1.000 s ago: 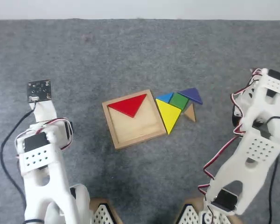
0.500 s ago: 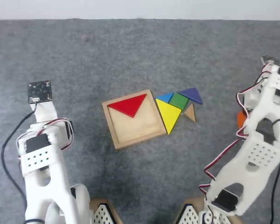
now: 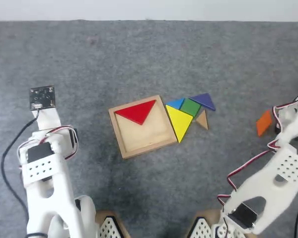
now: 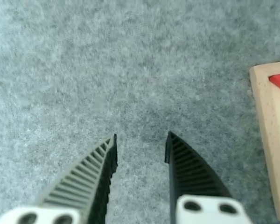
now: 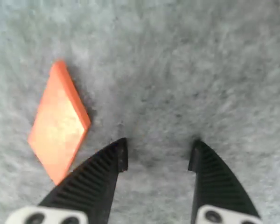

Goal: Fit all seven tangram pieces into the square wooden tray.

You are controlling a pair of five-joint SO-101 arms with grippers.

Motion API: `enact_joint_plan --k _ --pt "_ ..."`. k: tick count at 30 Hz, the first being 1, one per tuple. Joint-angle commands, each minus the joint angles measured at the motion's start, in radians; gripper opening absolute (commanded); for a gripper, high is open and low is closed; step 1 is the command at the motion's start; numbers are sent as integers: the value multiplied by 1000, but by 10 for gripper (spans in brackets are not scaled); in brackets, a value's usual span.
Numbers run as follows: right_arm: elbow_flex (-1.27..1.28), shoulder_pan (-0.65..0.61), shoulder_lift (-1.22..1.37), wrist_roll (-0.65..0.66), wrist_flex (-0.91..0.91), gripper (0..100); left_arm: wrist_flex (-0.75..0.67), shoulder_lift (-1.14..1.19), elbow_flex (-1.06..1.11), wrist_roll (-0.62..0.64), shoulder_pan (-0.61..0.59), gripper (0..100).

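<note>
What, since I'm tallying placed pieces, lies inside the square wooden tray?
Inside the square wooden tray lies one red triangle along its far rim; the remaining floor is bare. Anything beneath the triangle is hidden.

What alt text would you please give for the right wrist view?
An orange tangram piece lies flat on the grey mat, just beside the open right gripper and outside its grasp.

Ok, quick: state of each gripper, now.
Left gripper: open, holding nothing.
Right gripper: open, holding nothing; the orange piece lies on the mat beside one finger, outside the jaws.
</note>
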Motion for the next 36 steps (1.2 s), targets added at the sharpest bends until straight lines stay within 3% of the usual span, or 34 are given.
enact_joint_plan --k 1,8,24,36 --pt "-14 62 4 25 -7 238 -23 -2 -5 6 5 170" --pt "-100 -15 -53 -34 94 238 -21 -2 10 6 51 170" --pt "-133 -269 -208 -213 105 238 -25 -2 12 6 57 170" --pt "-127 -409 -119 -216 94 238 -26 -2 12 5 57 170"
